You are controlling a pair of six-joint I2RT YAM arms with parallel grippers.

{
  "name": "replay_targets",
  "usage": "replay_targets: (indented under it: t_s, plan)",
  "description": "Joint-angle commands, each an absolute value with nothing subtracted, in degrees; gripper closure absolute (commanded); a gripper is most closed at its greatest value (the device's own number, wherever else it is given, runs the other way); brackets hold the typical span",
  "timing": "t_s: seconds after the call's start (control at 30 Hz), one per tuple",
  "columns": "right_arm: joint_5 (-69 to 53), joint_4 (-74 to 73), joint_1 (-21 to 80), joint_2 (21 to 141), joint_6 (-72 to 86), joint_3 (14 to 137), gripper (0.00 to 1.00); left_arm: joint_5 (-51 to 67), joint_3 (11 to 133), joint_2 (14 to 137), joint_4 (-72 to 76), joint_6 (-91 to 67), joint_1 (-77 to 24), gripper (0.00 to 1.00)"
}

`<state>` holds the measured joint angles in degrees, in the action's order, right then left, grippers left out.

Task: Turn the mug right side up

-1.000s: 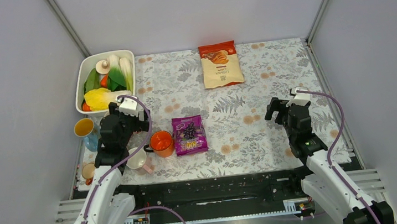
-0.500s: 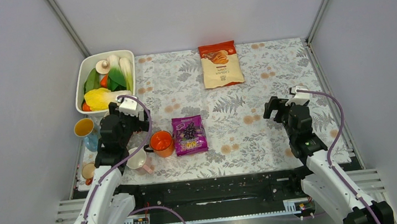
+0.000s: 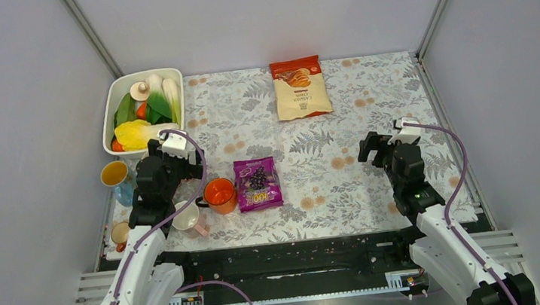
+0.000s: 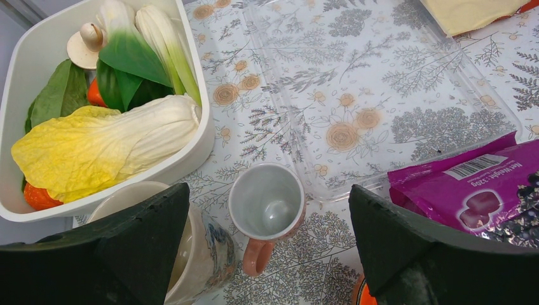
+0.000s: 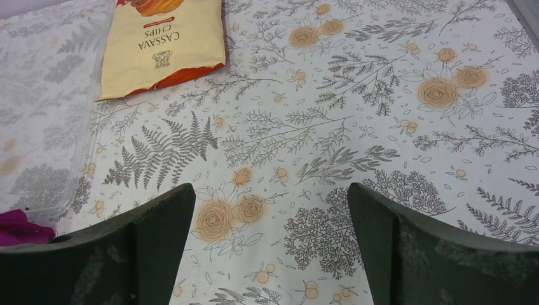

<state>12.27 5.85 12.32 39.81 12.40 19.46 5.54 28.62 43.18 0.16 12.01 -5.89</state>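
A white mug with a pink handle [image 4: 266,202] stands upright, mouth up and empty, on the flowered mat. It shows in the left wrist view; in the top view my left arm hides it. My left gripper [image 4: 268,190] [image 3: 165,167] hangs above it, open and empty, one finger on each side and clear of it. My right gripper [image 5: 270,190] [image 3: 374,147] is open and empty over bare mat on the right.
A cream patterned mug [image 4: 191,248] [image 3: 114,174] stands left of the mug, an orange mug [image 3: 220,194] to its right. Another pale mug [image 3: 186,218], a purple snack bag [image 4: 470,190] [image 3: 257,184], a vegetable tub [image 4: 210,136] [image 3: 115,93], a clear tray [image 4: 381,95] and a chips bag [image 5: 166,44] [image 3: 299,87] lie around.
My right gripper has edged slightly to the left. The left arm and the mugs have not moved.
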Motion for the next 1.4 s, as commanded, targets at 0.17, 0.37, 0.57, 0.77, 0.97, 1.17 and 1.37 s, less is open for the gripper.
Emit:
replay_targets:
  t_s: [0.17, 0.37, 0.57, 0.77, 0.97, 1.17, 1.37]
  plan:
    - [10.9, 9.3, 12.1, 40.3, 12.3, 19.4, 0.01, 4.5, 29.4, 42.5, 4.0, 11.4, -5.8, 0.01]
    - [10.6, 9.7, 12.1, 41.0, 12.4, 19.4, 0.01, 4.5, 29.4, 42.5, 4.0, 11.4, -5.8, 0.01]
    - [10.3, 9.9, 12.1, 41.6, 12.6, 19.4, 0.01, 4.5, 29.4, 42.5, 4.0, 11.4, -5.8, 0.01]
    - [10.3, 10.2, 12.1, 42.1, 12.7, 19.5, 0.0, 4.5, 29.4, 42.5, 4.0, 11.4, -5.8, 0.01]
    - [10.2, 10.2, 12.1, 42.4, 12.7, 19.6, 0.01, 4.5, 29.4, 42.5, 4.0, 11.4, -5.8, 0.01]
    - [10.0, 10.2, 12.1, 42.7, 12.8, 19.5, 0.01, 4.5, 29.4, 42.5, 4.0, 11.4, -5.8, 0.01]
    - [10.0, 10.3, 12.2, 43.0, 12.8, 19.7, 0.01, 4.5, 29.4, 42.5, 4.0, 11.4, -5.8, 0.01]
